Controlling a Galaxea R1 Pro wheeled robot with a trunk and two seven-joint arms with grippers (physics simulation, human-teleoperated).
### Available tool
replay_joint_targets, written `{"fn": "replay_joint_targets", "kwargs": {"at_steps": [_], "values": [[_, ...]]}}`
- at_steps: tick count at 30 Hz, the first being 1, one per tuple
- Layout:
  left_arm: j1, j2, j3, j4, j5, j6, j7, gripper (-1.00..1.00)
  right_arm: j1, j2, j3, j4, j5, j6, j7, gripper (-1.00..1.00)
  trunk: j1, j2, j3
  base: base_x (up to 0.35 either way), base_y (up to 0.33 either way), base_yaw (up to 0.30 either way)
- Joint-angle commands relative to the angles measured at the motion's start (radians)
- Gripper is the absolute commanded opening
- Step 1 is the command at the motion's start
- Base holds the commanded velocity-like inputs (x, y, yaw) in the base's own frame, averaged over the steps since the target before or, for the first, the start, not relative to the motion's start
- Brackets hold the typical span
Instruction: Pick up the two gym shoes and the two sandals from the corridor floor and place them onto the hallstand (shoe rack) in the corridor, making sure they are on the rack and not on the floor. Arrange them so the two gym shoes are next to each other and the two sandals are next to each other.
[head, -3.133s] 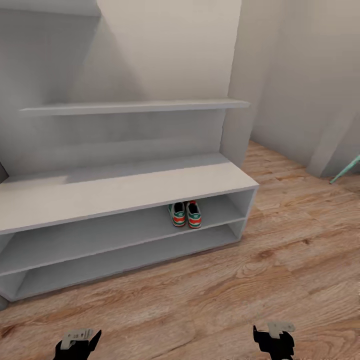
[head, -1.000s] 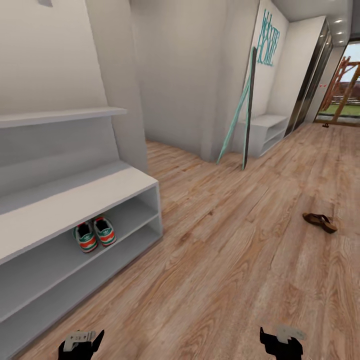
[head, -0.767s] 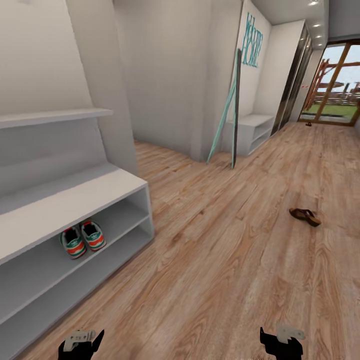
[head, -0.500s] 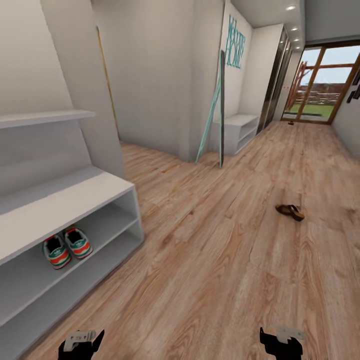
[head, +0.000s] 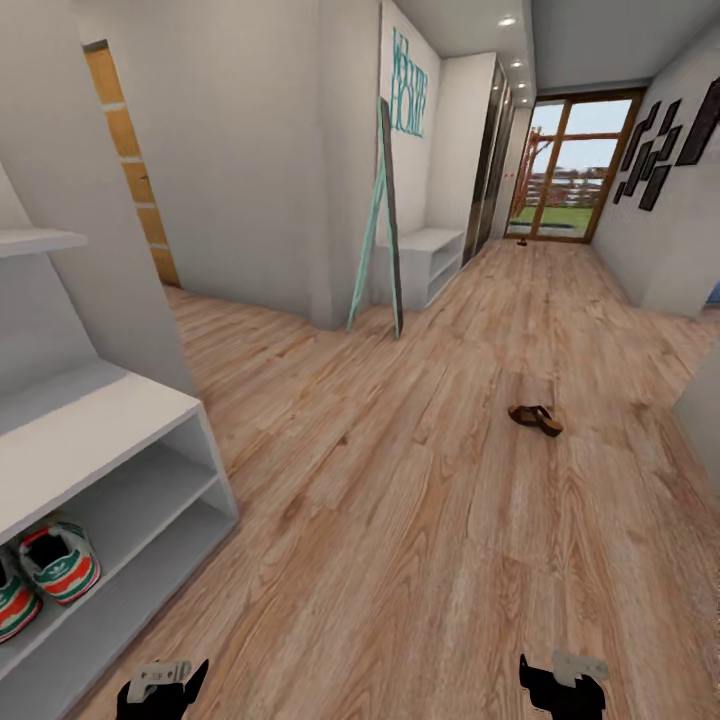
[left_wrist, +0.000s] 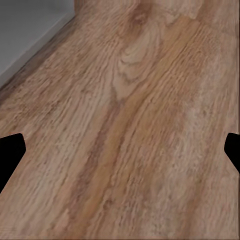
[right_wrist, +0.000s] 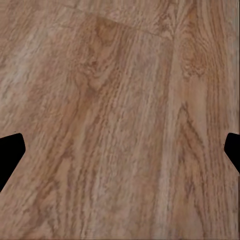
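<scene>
The two gym shoes (head: 55, 565), cream with teal stripes and red-orange marks, sit side by side on the upper open shelf of the pale grey hallstand (head: 95, 420) at the head view's left edge. One brown sandal (head: 535, 418) lies on the wood-plank corridor floor (head: 400, 520), well ahead and to the right. A small dark thing (head: 522, 243) lies far off by the glass door; too small to identify. My left gripper (head: 160, 685) (left_wrist: 120, 155) and right gripper (head: 560, 682) (right_wrist: 120, 155) hang low over bare floor, both open and empty.
A teal-framed mirror (head: 385, 220) leans on the wall corner ahead. Behind it stands a whitish low shelf unit (head: 432, 258) under teal wall letters (head: 408, 95). A glass door (head: 560, 180) closes the corridor's far end. Dark frames (head: 665, 140) hang on the right wall.
The camera has turned right, so the hallstand and gym shoes slid to the left edge and the corridor came into view. Neither the sandal nor the grippers moved.
</scene>
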Motion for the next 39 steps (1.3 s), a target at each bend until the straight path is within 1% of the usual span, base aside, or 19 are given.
{"fn": "replay_joint_targets", "kwargs": {"at_steps": [1,31,39], "values": [[0.0,0.0,0.003,0.001,0.01,0.001,-0.01,1.0,-0.001,0.0,-0.002,0.001,-0.008,-0.005,0.004,1.0,0.0,0.0,-0.001,0.335,0.0,-0.293],[0.0,0.001,0.004,0.001,0.012,0.0,-0.01,1.0,-0.001,0.002,-0.002,0.001,-0.008,-0.005,0.004,1.0,0.0,0.0,-0.001,0.336,0.0,-0.291],[0.0,0.001,0.004,0.001,0.012,0.0,-0.01,1.0,-0.001,0.003,-0.002,0.001,-0.008,-0.006,0.004,1.0,0.0,0.0,-0.001,0.337,0.0,-0.179]]}}
